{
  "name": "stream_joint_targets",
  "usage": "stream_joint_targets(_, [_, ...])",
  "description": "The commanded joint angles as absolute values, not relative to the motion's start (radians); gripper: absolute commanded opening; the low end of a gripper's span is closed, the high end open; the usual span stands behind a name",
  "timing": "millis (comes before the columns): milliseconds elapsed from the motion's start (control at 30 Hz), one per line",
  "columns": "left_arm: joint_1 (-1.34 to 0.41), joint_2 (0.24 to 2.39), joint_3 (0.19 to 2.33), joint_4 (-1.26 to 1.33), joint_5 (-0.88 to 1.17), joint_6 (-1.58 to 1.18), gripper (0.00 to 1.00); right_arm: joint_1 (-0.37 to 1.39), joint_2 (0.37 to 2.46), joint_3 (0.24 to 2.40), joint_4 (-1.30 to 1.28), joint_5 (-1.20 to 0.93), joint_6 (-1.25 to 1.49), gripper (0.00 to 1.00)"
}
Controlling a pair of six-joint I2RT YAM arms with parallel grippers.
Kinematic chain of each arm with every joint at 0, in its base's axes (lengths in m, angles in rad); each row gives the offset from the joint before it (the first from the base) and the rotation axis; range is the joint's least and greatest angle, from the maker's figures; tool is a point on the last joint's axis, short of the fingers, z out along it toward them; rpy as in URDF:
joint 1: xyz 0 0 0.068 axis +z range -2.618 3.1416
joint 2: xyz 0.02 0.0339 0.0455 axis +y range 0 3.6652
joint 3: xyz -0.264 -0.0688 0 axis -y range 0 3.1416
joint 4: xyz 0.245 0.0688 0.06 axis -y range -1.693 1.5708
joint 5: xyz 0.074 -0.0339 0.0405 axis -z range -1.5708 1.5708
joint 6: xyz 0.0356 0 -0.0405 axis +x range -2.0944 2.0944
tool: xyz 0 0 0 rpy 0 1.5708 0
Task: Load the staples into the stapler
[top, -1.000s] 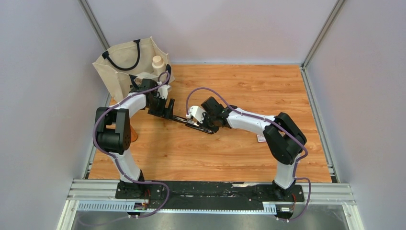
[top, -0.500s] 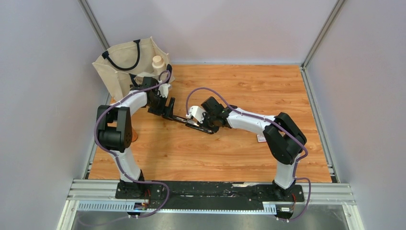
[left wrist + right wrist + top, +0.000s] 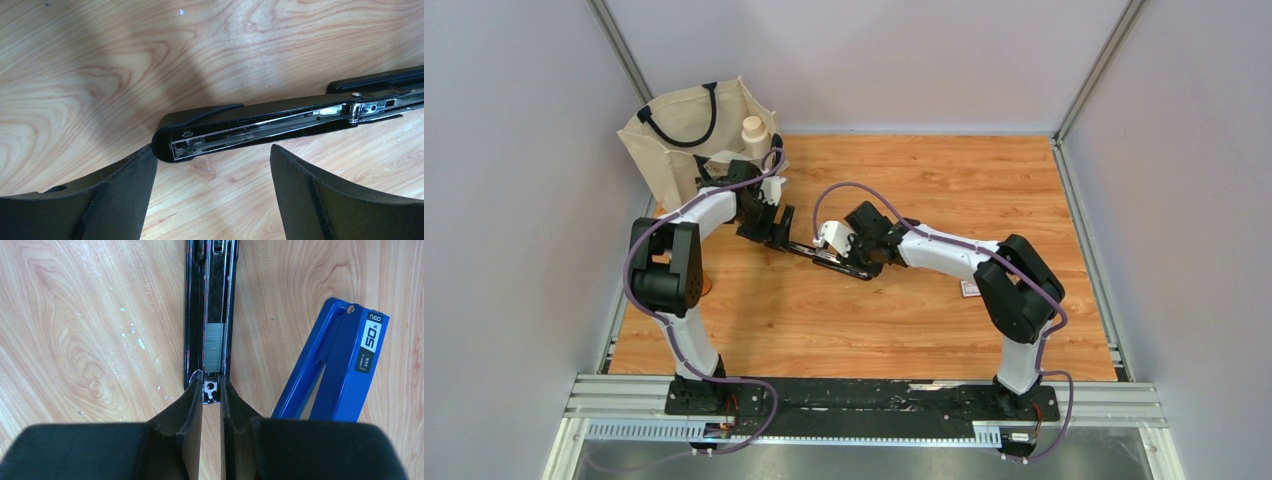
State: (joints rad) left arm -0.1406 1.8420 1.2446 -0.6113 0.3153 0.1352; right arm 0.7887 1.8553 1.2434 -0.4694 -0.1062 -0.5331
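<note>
Noted: staples [image 3: 213, 347], judged a light, brittle strip, seated in stapler [image 3: 192, 315] channel just ahead of right end effector [image 3: 211, 385], which pinches the channel end; left end effector [image 3: 212, 152] open, straddling stapler. Handle by long edges.

Bright, even light comes from overhead, and only soft shadows lie on the table [image 3: 944, 330]. The wood grain reads sharp at both my wrists. My left fingers [image 3: 125, 190] look dark and slightly blurred. The stapler [image 3: 200, 117] rail glints.
</note>
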Motion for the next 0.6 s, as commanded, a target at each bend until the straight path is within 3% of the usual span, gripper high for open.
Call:
stream_joint_targets(0, [-0.164,1.803,1.284,-0.606,0.399,0.112,0.89,0.785,1.922,1.207,-0.647,-0.130,-0.535,0.11])
stream_joint_targets(567, [-0.193,1.657,1.273,-0.563,0.572,0.041,0.88,0.792,1.942,1.226,-0.660,-0.126,-0.532,0.11])
